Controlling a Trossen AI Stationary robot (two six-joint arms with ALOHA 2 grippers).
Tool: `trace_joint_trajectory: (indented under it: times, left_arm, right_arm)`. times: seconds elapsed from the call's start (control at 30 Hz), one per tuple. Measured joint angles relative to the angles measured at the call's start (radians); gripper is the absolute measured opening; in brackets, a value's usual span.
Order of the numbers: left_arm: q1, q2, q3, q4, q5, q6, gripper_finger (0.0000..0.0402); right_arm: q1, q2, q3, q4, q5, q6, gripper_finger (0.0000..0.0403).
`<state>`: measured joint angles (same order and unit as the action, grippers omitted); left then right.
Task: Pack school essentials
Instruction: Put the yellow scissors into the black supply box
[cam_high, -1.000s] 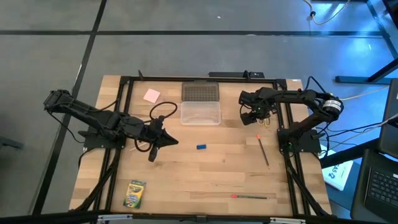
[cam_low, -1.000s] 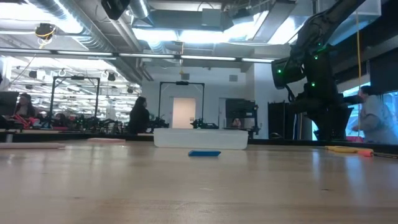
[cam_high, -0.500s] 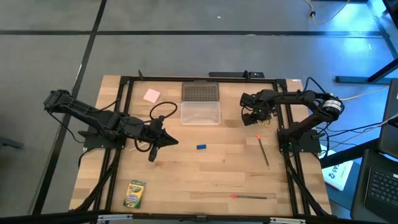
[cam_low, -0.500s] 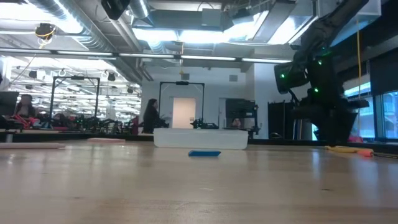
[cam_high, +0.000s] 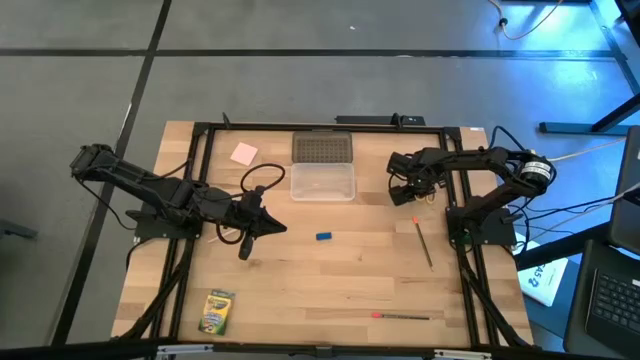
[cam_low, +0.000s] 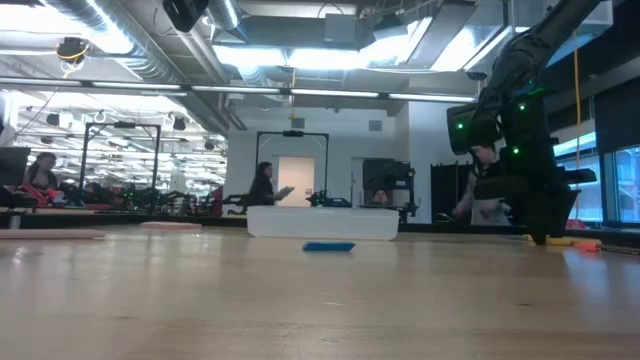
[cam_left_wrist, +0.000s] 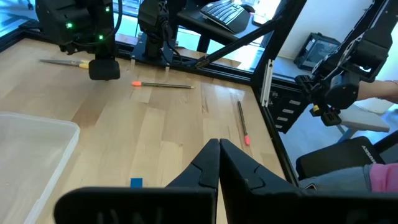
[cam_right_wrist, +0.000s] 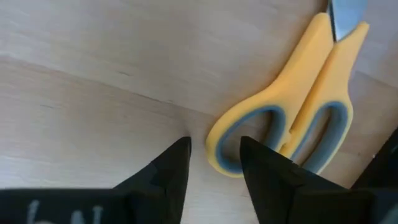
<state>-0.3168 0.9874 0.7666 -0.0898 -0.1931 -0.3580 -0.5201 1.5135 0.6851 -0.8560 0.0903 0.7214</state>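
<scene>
Right gripper (cam_right_wrist: 214, 155) low over scissors (cam_right_wrist: 298, 118), fingers parted, gap narrow; yellow handle loop partly under one fingertip, near rim inside gap. Shift until loop sits between fingers, then pinch; left gripper (cam_high: 280, 228) pinched shut, waiting

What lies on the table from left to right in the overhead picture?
Crayon box → pink pad → left pincer → blue block → red pen → pencil.
</scene>
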Motion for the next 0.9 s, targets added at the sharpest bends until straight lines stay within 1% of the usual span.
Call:
trace_joint_trajectory:
  times: [0.13, 0.4, 0.5, 0.6, 0.8, 0.9]
  left_arm:
    - [0.000, 0.000, 0.000, 0.000, 0.000, -0.002, 0.0000]
    - [-0.001, 0.000, 0.000, 0.000, 0.000, -0.002, 0.0000]
    - [-0.008, 0.000, 0.000, 0.000, 0.000, -0.002, 0.0000]
    - [-0.020, 0.000, 0.000, 0.000, 0.000, -0.001, 0.0000]
    - [-0.039, 0.000, 0.000, 0.000, 0.000, -0.002, 0.0000]
    - [-0.040, 0.000, 0.000, 0.000, 0.000, -0.002, 0.0000]
  right_arm:
    - [0.000, 0.001, -0.001, 0.004, -0.007, -0.046, 0.0111]
    - [0.000, 0.002, -0.001, 0.009, -0.033, -0.046, 0.0052]
    - [-0.001, 0.002, -0.001, 0.011, -0.044, -0.092, 0.0035]
    - [-0.001, 0.002, -0.002, 0.021, -0.044, -0.138, 0.0026]
    - [-0.001, 0.002, -0.003, 0.027, -0.047, -0.204, 0.0029]
    - [0.015, 0.002, 0.000, 0.027, -0.033, -0.211, 0.0027]
